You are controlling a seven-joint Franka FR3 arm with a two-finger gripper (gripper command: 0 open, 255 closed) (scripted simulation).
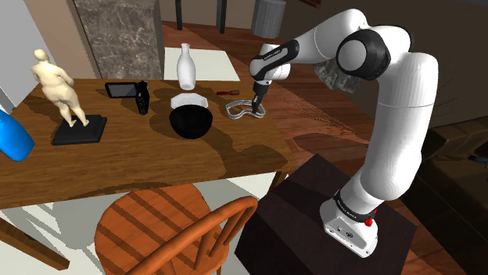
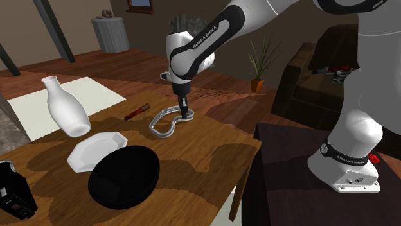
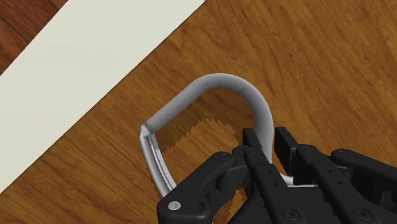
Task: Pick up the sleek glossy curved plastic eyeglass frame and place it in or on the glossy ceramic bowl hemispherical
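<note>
Wooden chair (image 1: 180,230) stands by the tabletop (image 2: 205,160). On it, the black bowl (image 2: 125,176) sits apart from the grey eyeglass frame (image 3: 219,81), which lies flat near the edge. Pincer (image 3: 267,140) is narrow, clasping 1 curved side. I judge a straight, level lift safest. The pincer's body hides the frame's other part.

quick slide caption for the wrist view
Black fingers clasp the grey eyeglass frame on the wooden table.

The eyeglass frame (image 1: 244,112) lies on the table (image 1: 141,156) near the bowl (image 1: 191,122).
</note>
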